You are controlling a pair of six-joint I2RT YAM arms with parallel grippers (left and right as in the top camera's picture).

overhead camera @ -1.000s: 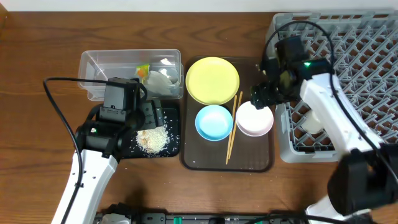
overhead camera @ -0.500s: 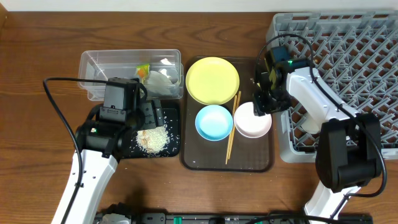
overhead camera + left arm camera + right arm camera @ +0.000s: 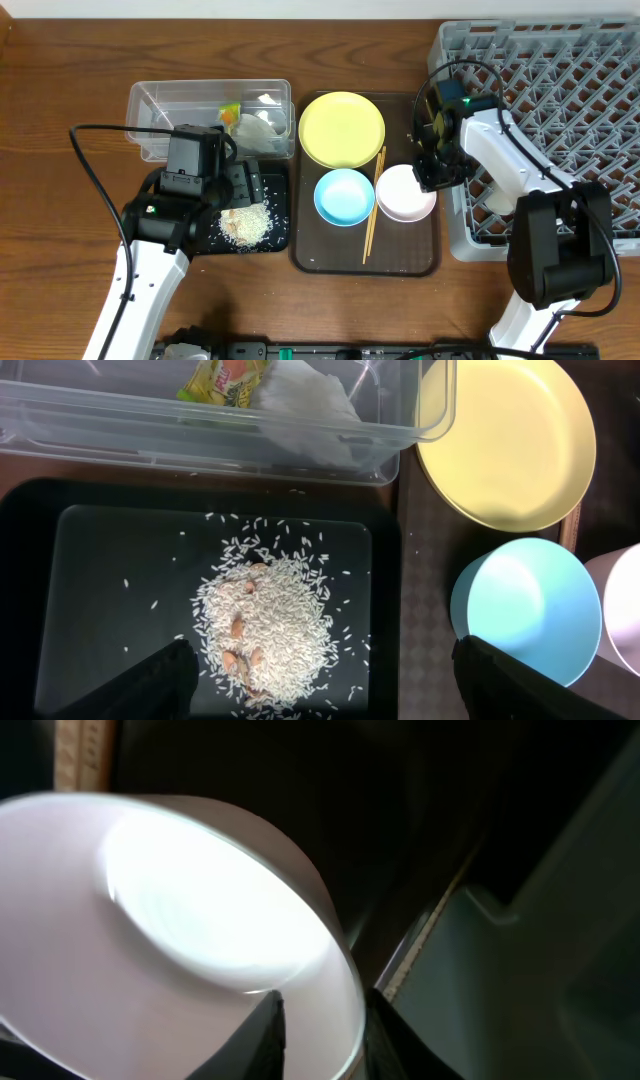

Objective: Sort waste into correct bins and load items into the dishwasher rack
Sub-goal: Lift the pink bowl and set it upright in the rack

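Note:
My right gripper (image 3: 428, 172) (image 3: 325, 1005) is closing on the white bowl's right rim, with one finger inside and one outside. The bowl sits on the brown tray next to the dishwasher rack (image 3: 580, 100). Over the black tray (image 3: 275, 235) (image 3: 100, 560), my left gripper (image 3: 235, 190) (image 3: 320, 660) hangs open above the rice (image 3: 245, 222) (image 3: 270, 620). The clear tub (image 3: 165, 110) holds the wrapper (image 3: 228, 380) and the tissue (image 3: 305, 410).
The brown serving tray (image 3: 400, 250) also carries the yellow plate (image 3: 342, 130), the blue bowl (image 3: 344, 196) and the chopsticks (image 3: 375, 205). A small white cup (image 3: 500, 195) stands in the rack's near left corner.
My right gripper came down onto the white bowl's right rim and its fingers are closing on it. The left arm has not moved.

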